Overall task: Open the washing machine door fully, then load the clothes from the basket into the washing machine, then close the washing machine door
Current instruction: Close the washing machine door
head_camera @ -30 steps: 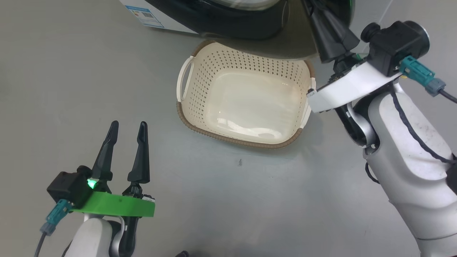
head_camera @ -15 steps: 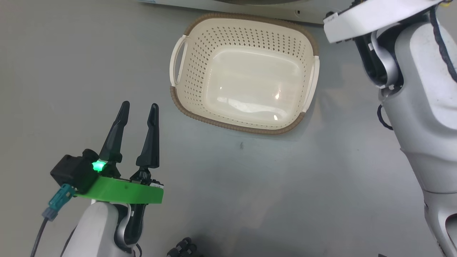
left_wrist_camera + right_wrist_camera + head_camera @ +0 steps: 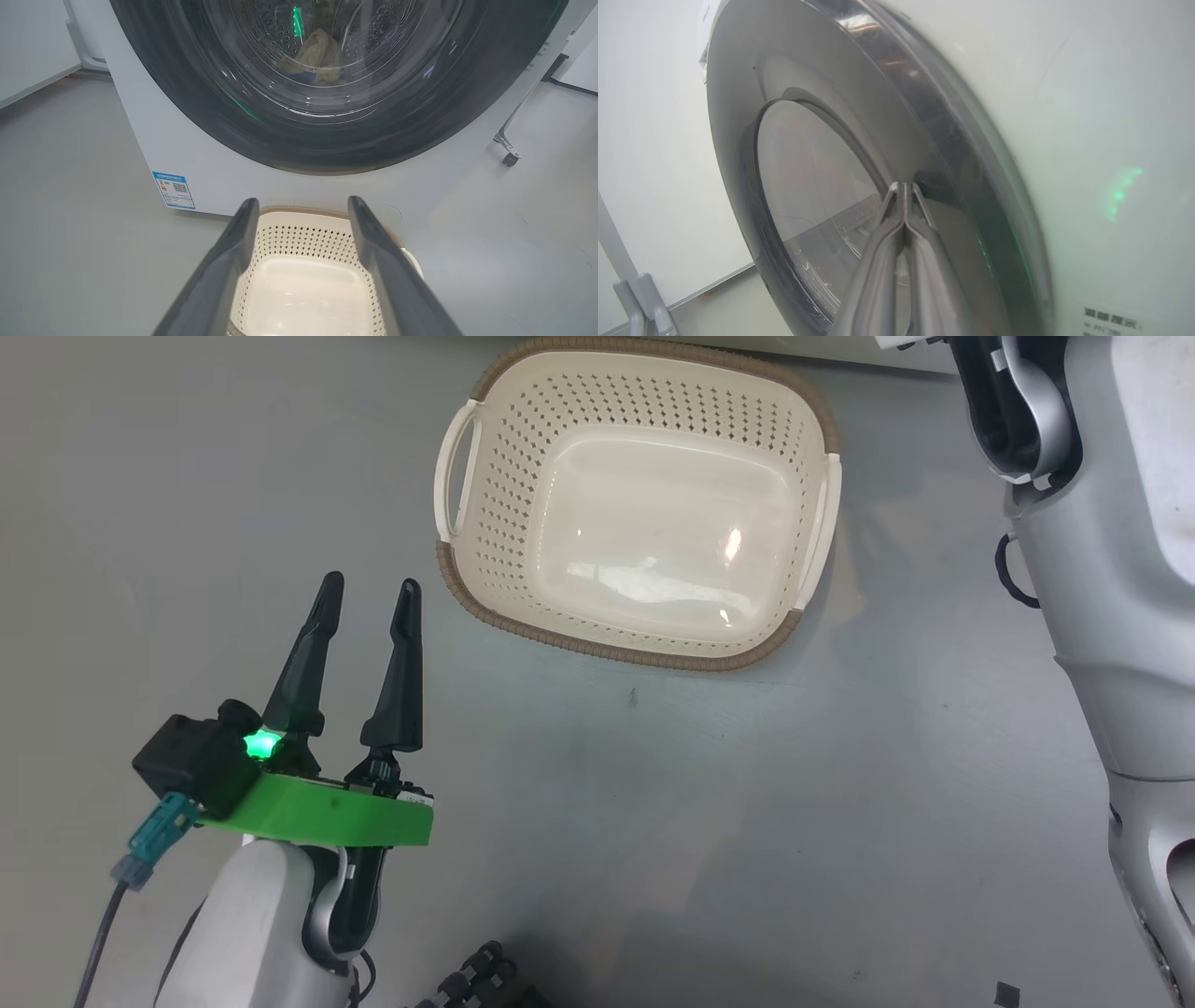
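Observation:
The cream basket (image 3: 607, 651) stands on the grey floor with nothing in it, its perforated wall (image 3: 303, 233) close before the washing machine (image 3: 224, 177). The washing machine door (image 3: 196, 112) lies against the white front. Through its glass, pale yellow clothes (image 3: 317, 46) show inside the drum. My left gripper (image 3: 370, 583) hovers open and holds nothing, left of the basket; in the left wrist view that same left gripper (image 3: 302, 201) points over the basket at the door. My right gripper (image 3: 903, 184) is shut, its tips touching the door (image 3: 817, 186) on the dark rim beside the glass.
A blue label (image 3: 173, 189) sits low on the machine's front. A castor foot of a metal frame (image 3: 509, 156) stands on the floor right of the machine. My pale right forearm (image 3: 1120, 569) rises along the right side. A grey stand (image 3: 640, 298) is beside the machine.
The head camera has tilted down, so the door, the machine and my right gripper have slid out past the top edge. The basket and my left gripper now sit higher in the head view.

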Motion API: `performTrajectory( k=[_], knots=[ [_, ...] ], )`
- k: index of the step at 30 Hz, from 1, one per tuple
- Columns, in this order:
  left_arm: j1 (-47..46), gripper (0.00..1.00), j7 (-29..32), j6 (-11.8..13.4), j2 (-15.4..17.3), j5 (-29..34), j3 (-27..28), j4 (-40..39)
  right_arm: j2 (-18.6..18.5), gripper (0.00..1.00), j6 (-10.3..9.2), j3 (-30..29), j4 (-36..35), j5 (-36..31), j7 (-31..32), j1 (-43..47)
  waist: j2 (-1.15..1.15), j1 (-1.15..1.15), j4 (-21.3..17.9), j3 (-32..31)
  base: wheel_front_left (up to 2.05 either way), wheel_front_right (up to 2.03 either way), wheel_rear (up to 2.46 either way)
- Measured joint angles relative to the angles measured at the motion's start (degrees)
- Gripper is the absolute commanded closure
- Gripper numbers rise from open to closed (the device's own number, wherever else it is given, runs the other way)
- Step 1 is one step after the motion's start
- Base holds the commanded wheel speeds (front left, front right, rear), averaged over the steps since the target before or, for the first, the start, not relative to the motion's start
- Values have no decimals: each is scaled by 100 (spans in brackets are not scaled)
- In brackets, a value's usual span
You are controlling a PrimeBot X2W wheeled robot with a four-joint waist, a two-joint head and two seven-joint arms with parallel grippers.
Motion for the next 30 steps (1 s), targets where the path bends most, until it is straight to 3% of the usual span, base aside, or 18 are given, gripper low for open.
performTrajectory(
  k=[12,19,30],
  knots=[
    [-21,0,0,0,11,-5,192,127,22,100,221,136,550,85,-122,14,0,0,-58,-198,0,0,0],
    [-14,0,0,0,113,24,363,185,97,100,347,163,753,248,-267,501,0,0,-149,-456,0,0,0],
    [231,0,0,0,319,171,665,265,216,100,354,259,943,417,-396,1536,0,0,-422,-1036,0,0,0]
  ],
)
